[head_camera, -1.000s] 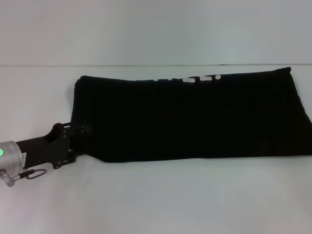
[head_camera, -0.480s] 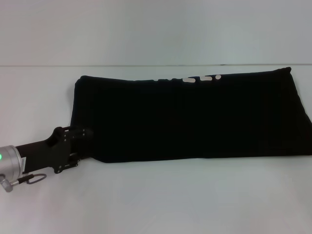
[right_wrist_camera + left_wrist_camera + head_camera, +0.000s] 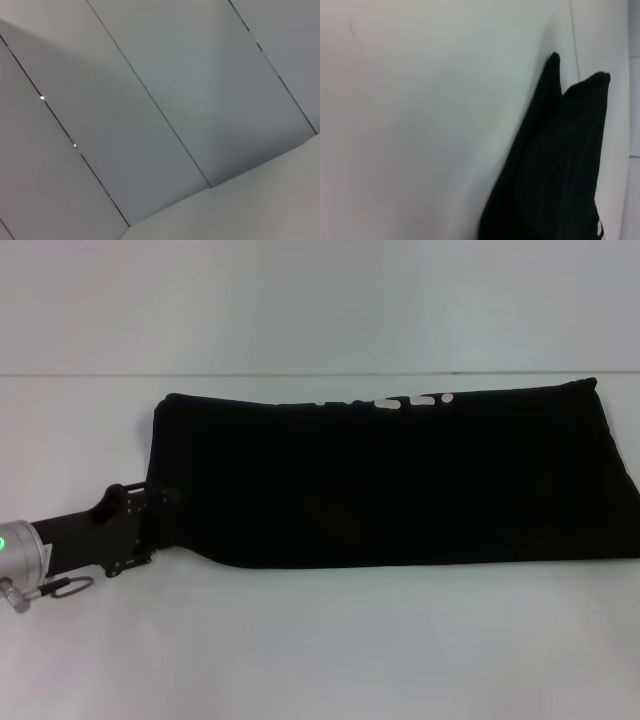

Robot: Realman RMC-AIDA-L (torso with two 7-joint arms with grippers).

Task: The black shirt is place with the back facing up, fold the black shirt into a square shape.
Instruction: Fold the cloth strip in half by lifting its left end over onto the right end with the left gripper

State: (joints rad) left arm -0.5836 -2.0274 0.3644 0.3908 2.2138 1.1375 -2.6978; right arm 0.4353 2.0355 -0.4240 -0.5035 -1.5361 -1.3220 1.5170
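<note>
Black shirt (image 3: 400, 485), already folded into a long band, lies across the middle of the white table (image 3: 320, 650), stretching from centre-left to the right edge of the head view, with a few white print marks along its upper edge. Compared with half a second ago, the left gripper (image 3: 160, 502) has drawn slightly back toward the upper left and sits a little higher, while the cloth has barely shifted. This suggests it is settling at the band's lower-left corner before folding that end across to make a square. The gripper meets that corner, black on black, so whether it is gripping the cloth cannot be told. The right gripper is out of sight; its wrist view shows only pale panels.
</note>
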